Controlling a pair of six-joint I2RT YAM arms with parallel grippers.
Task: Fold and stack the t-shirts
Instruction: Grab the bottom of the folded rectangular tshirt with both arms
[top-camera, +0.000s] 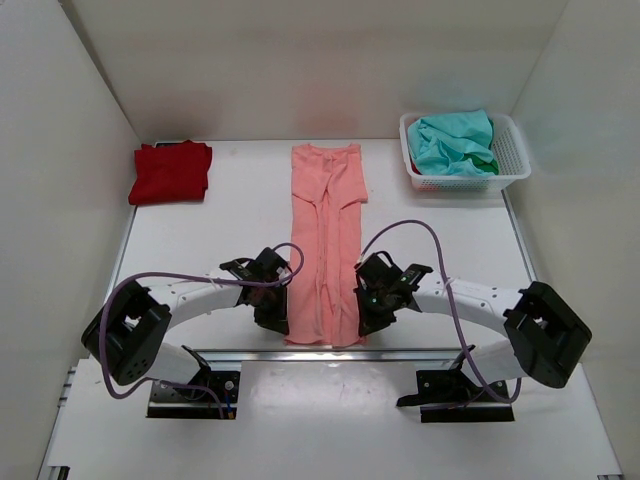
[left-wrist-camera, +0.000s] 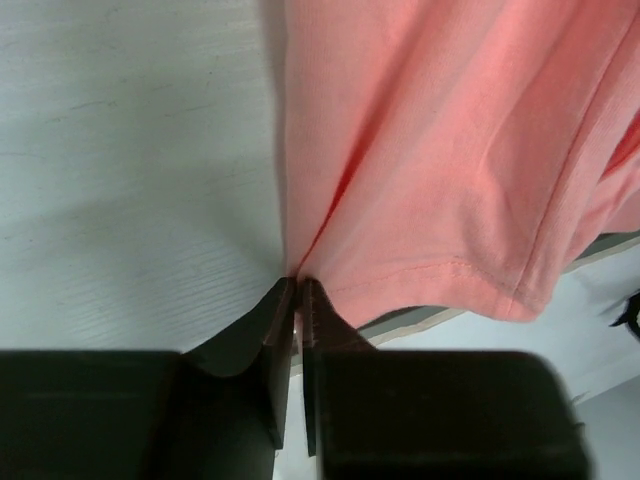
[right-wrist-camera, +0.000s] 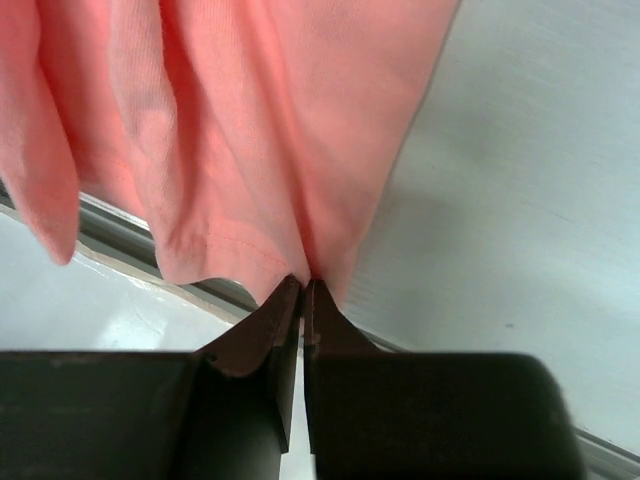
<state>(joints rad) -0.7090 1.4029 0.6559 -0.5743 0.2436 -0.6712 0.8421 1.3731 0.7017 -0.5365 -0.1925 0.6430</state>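
Note:
The salmon-pink t-shirt (top-camera: 326, 240) lies as a long narrow strip down the middle of the table, its hem hanging at the near edge. My left gripper (top-camera: 272, 318) is shut on its near left corner (left-wrist-camera: 400, 180), fingertips pinching the cloth fold. My right gripper (top-camera: 370, 318) is shut on its near right corner (right-wrist-camera: 250, 130). The deep red t-shirt (top-camera: 171, 171) lies folded at the far left. The teal-green t-shirt (top-camera: 450, 142) is bunched in the basket.
The white lattice basket (top-camera: 512, 160) stands at the far right corner. The table's metal near edge (top-camera: 320, 353) runs just under the shirt's hem. White walls enclose the table on three sides.

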